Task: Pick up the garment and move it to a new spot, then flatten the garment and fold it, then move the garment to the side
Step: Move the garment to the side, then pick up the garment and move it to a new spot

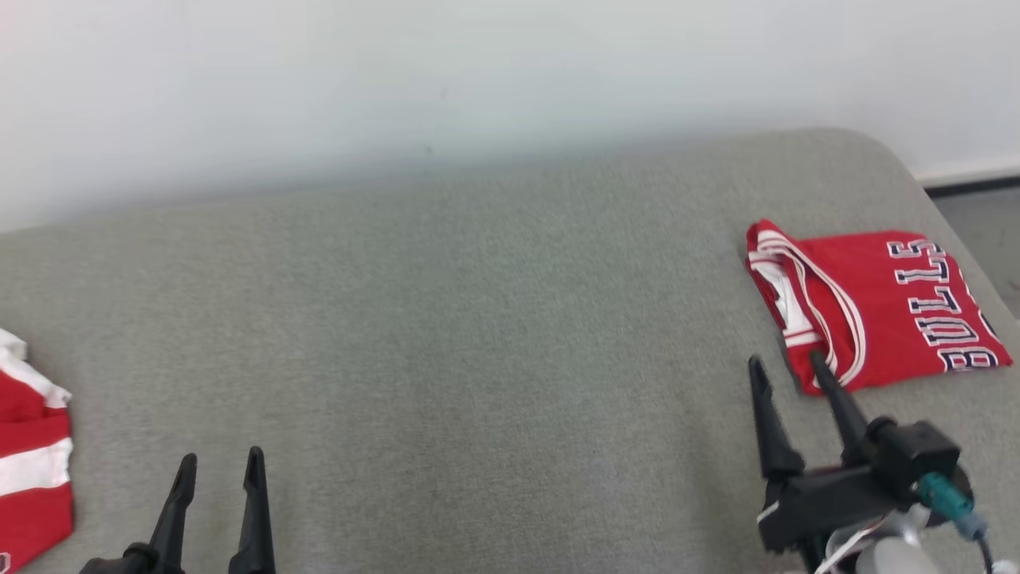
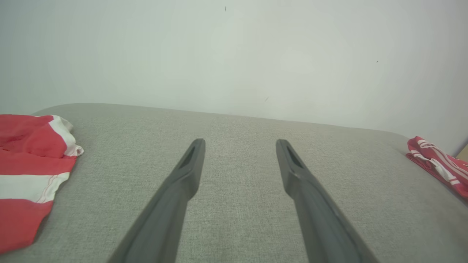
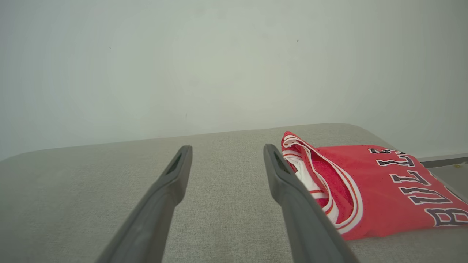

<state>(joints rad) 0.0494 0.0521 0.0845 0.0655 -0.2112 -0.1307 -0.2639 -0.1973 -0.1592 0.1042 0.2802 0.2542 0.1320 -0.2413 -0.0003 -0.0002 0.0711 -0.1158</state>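
**Work surface.** A grey fabric cushion (image 1: 478, 335) spans the head view, with a white wall (image 1: 398, 80) behind it at 12 o'clock.

**Task item.** The red jersey (image 1: 876, 307) lies folded on the cushion at 3 o'clock in the head view, close to the cushion's right edge. Dark "BULLS" lettering runs along its outer side. Its white-trimmed openings form the folded edge facing 9 o'clock. It lies flat as a compact rectangle, and no finger encloses it.

**Right gripper.** The right gripper (image 1: 785, 360) stands at 4 o'clock in the head view, fingers pointing to 12. The jaws are spread wide, with bare cushion between them and nothing in their hold. Its outer finger overlaps the jersey's near left corner in the head view. In the right wrist view that finger crosses in front of the trimmed edge. I cannot tell whether it touches the cloth.

**Left gripper.** The left gripper (image 1: 221, 456) sits at 7 o'clock in the head view, fingers pointing to 12. Its jaws are likewise fully parted and empty, with bare cushion showing between them in the left wrist view.

**Other item.** A red and white striped garment (image 1: 32, 462) lies loosely at 8 o'clock, cut by the frame edge. It is well apart from the jersey and clear of the left gripper.
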